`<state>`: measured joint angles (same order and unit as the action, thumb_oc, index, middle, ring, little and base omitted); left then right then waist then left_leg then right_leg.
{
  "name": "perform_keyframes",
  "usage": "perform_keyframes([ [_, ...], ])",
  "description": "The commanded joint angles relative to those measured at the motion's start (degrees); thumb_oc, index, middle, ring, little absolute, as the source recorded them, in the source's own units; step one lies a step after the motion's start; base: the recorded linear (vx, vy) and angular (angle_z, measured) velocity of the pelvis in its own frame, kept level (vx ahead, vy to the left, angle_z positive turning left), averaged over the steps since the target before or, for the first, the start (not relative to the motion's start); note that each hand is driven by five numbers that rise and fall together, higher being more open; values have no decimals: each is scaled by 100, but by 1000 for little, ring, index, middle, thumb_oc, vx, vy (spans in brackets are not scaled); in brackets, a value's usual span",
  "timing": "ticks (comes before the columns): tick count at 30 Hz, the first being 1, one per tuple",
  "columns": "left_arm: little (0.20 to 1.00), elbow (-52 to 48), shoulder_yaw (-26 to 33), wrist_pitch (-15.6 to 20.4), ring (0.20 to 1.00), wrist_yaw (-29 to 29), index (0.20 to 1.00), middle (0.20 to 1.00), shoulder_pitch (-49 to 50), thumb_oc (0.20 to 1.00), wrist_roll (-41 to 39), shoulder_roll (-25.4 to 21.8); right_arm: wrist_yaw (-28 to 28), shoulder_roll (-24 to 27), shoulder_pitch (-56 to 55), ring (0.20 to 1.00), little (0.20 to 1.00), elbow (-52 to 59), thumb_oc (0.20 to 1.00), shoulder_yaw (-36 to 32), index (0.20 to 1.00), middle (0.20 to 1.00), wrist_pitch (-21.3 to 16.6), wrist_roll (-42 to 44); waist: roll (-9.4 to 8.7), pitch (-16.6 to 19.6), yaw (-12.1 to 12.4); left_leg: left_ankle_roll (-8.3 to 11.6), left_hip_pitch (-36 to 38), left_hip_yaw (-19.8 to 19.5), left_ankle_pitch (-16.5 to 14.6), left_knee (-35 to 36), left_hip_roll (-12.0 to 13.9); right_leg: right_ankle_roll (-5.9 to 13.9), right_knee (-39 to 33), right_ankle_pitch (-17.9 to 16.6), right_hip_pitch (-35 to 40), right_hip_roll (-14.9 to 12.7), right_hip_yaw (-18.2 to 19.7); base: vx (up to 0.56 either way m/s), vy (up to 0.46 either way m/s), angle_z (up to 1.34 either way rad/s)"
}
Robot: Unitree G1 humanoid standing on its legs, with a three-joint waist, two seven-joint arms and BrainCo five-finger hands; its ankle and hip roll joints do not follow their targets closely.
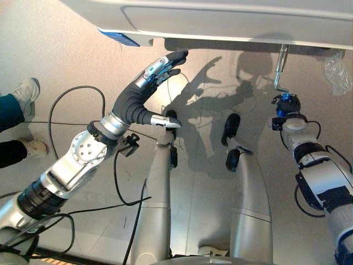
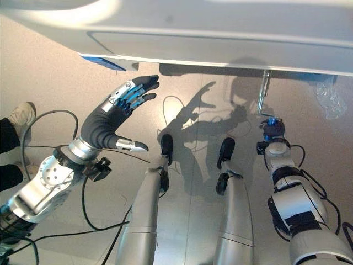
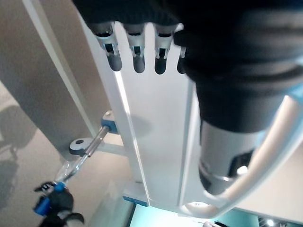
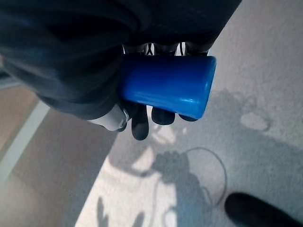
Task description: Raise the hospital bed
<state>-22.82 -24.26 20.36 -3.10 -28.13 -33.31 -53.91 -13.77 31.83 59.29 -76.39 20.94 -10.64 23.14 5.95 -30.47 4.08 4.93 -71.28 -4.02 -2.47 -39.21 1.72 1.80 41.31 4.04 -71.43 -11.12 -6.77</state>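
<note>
Closest in, the right hand is curled around a blue crank handle, below the white hospital bed edge. The left hand, fingers straight, hovers near that edge. Cranking appears underway; next likely comes another turn.

crank handle: bright blue | crank shaft: silver | hospital bed frame: white, blue corner | floor: pale grey | person's shoe: white
</note>
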Motion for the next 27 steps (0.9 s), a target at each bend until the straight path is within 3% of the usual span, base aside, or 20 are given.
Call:
perform_keyframes([
  [1,1000,-505,267,217,1000,-130,1000,1000,109,1000,28,256,345,-454,-305,200,200,-27,200,991,200,200,424,-1013,426,67,172,-76,-71,23,-307,-115,-178,367,461,609,75,81,-150,76,-2,1],
  [17,1000,-535,393,332,1000,-284,1000,1000,326,1000,21,310,554,-1617,-47,200,200,1261,200,2072,200,200,153,-1995,426,67,281,-58,-350,-28,-435,-534,-241,319,793,758,-164,31,-175,2,0,0],
  [21,1000,-536,373,374,1000,-274,1000,1000,350,1000,15,275,582,-1627,-98,200,200,1777,200,2226,200,200,18,-2008,416,67,282,-63,-357,-33,-431,-546,-257,322,794,746,-167,26,-180,0,0,0],
  [22,1000,-550,380,450,1000,-238,1000,1000,394,1000,-17,153,669,-1548,-227,200,200,2680,200,2368,200,200,-205,-1914,382,67,278,-59,-321,-34,-414,-521,-253,326,784,746,-138,12,-189,0,0,0],
  [27,1000,-517,301,535,1000,-224,1000,1000,465,1000,4,-38,919,-1188,-466,200,200,4126,200,2590,200,200,-497,-1621,305,67,231,-64,-215,-11,-396,-462,-251,347,729,712,-43,5,-174,-3,6,0],
])
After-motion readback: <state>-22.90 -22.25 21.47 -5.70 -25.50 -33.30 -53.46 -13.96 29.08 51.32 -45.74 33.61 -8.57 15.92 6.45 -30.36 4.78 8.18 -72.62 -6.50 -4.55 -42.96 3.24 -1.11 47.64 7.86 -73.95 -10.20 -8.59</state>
